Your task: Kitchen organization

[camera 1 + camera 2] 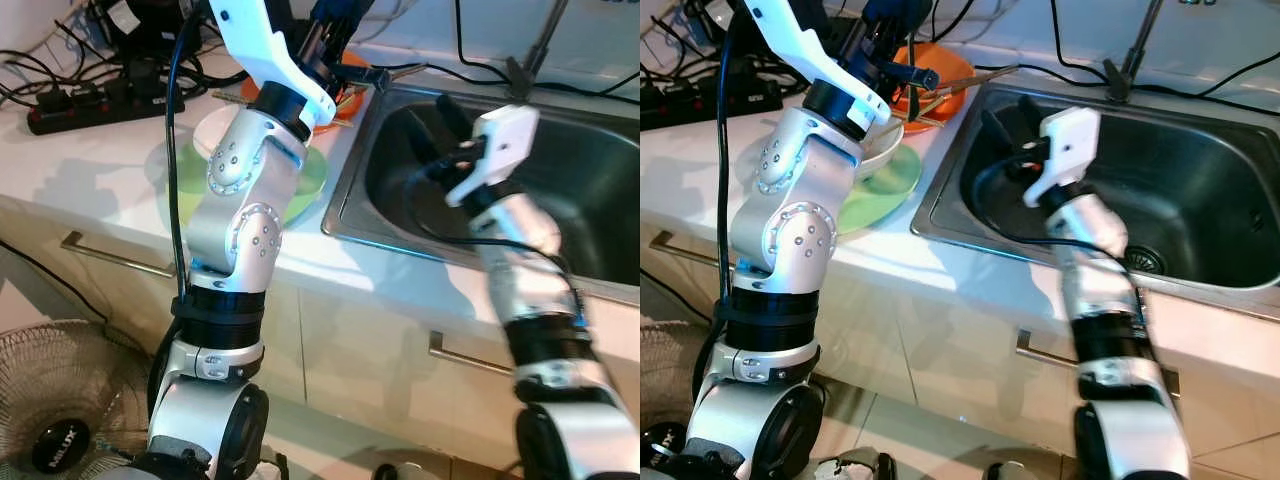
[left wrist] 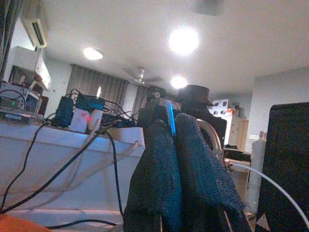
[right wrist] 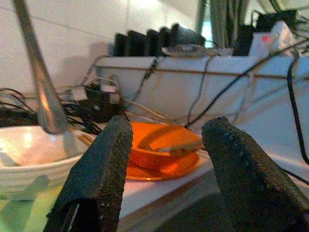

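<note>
The right gripper is held with fingers apart above the steel sink, while on the white bench a white bowl is stacked on a green plate, and beyond it the left gripper, fingers pressed together, is poised over an orange bowl.

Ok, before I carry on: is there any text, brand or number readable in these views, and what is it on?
"MILUX", as best it reads: white letters on the black hub of the floor fan, in the left eye view. It is small and slightly blurred.
The white boxes with red lights in the left wrist view: any print is too small to read.
Nothing else carries readable text.
</note>
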Robot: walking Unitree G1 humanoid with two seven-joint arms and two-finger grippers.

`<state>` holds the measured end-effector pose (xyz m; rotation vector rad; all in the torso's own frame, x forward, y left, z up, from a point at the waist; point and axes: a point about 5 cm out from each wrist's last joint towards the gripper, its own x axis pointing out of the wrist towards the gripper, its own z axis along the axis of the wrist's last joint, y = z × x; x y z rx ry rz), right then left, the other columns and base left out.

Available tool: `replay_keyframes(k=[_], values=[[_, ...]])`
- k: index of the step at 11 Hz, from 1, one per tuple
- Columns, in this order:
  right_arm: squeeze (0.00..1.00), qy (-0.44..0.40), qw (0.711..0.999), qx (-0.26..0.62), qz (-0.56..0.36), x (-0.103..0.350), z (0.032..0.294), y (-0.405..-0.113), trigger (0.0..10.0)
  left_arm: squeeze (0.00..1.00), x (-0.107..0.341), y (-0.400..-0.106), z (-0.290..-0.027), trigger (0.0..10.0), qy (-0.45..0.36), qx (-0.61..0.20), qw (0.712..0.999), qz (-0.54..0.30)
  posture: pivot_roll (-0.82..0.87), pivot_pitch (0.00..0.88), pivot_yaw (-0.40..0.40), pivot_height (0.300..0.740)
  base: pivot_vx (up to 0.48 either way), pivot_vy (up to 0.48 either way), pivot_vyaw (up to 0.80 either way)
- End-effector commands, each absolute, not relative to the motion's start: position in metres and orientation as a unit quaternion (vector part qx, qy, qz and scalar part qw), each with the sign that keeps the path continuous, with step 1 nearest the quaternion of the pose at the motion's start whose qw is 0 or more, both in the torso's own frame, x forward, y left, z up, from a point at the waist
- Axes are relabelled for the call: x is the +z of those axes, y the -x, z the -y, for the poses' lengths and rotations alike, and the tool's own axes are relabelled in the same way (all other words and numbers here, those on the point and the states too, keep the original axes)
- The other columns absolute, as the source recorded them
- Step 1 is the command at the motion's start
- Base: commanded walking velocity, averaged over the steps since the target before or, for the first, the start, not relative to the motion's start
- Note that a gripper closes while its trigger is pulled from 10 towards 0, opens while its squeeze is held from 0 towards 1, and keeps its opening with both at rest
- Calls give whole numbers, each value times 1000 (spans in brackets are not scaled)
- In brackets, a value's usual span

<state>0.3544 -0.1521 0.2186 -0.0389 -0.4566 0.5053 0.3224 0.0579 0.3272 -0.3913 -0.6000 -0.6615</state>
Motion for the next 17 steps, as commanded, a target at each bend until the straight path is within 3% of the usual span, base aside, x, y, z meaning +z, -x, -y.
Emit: replay_keyframes(k=[1,5,8,13,17], values=[[0,20,937,269,221,218,150,-351,10000,0,327,-320,-58,10000,190,-328,879,289,97,8,42,740,0,0,0],[0,-9,909,356,216,220,135,-335,10000,0,316,-316,-48,10000,198,-356,874,267,99,6,45,740,0,0,0],[0,-24,903,371,214,223,129,-330,10000,0,310,-316,-42,10000,205,-369,871,251,100,18,42,740,0,0,0],[0,-31,906,367,207,221,117,-332,10000,0,298,-307,-20,10000,208,-425,853,221,101,24,44,740,0,0,0],[0,-43,922,318,215,224,120,-340,10000,0,293,-306,-18,10000,205,-432,853,208,105,29,48,740,0,0,0]])
